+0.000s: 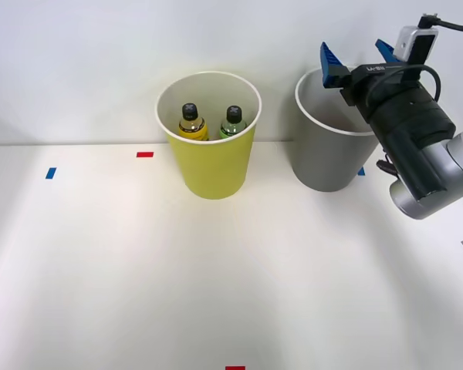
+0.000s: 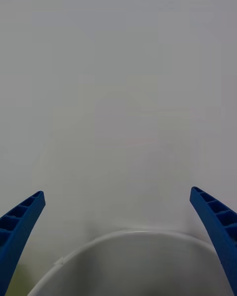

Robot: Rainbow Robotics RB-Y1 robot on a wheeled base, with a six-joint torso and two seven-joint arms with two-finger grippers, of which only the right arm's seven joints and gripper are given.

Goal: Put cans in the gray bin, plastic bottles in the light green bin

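I see the gray bin (image 1: pixel 324 154) directly under my right claw (image 1: pixel 356 55), its far rim hidden by the wrist. The claw's fingers are spread apart, empty. Left of it, both plastic bottles (image 1: pixel 210 122) stand half-sunk in the light green bin (image 1: pixel 213 166) on the bench (image 1: pixel 139 270).

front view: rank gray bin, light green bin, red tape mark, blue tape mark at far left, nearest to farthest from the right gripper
1. gray bin: directly under the right gripper, whose jaws stand open over its rim.
2. light green bin: next over to the robot's left, holding both bottles.
3. red tape mark: on the table just left of that bin.
4. blue tape mark: farthest left.
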